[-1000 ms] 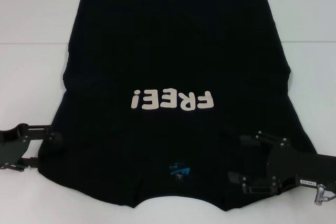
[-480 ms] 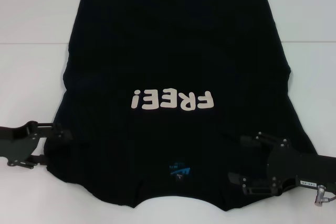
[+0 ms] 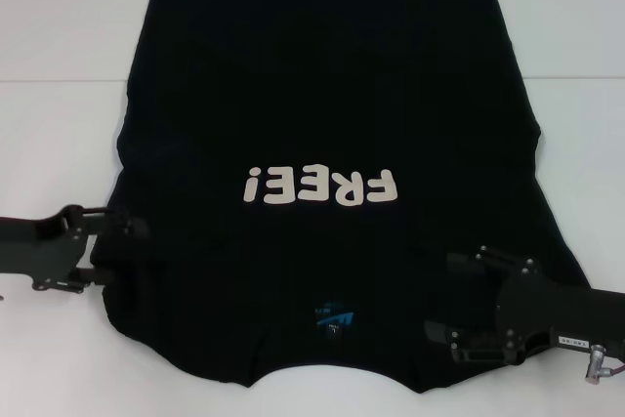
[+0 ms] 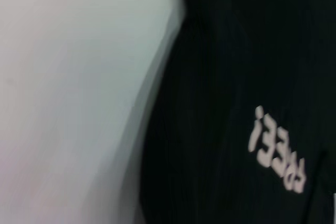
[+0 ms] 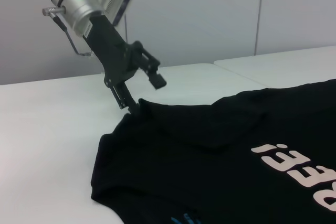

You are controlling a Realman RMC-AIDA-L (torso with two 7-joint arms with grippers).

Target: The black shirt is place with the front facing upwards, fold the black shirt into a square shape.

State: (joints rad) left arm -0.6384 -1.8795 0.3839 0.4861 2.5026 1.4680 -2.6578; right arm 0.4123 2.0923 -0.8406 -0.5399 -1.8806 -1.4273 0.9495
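We see the black shirt [image 3: 322, 144] flat on the counter [image 3: 59, 124]. The left claw [image 3: 122, 246] is open at its left sleeve edge. The right claw [image 3: 444, 295] rests open over the near right.

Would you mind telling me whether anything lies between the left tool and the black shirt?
Nothing visible does: the left tool is open at the black shirt's sleeve edge, one finger on the cloth.

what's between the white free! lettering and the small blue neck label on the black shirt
Only plain black cloth of the black shirt lies between the white FREE! lettering and the small blue neck label; the head view shows it.
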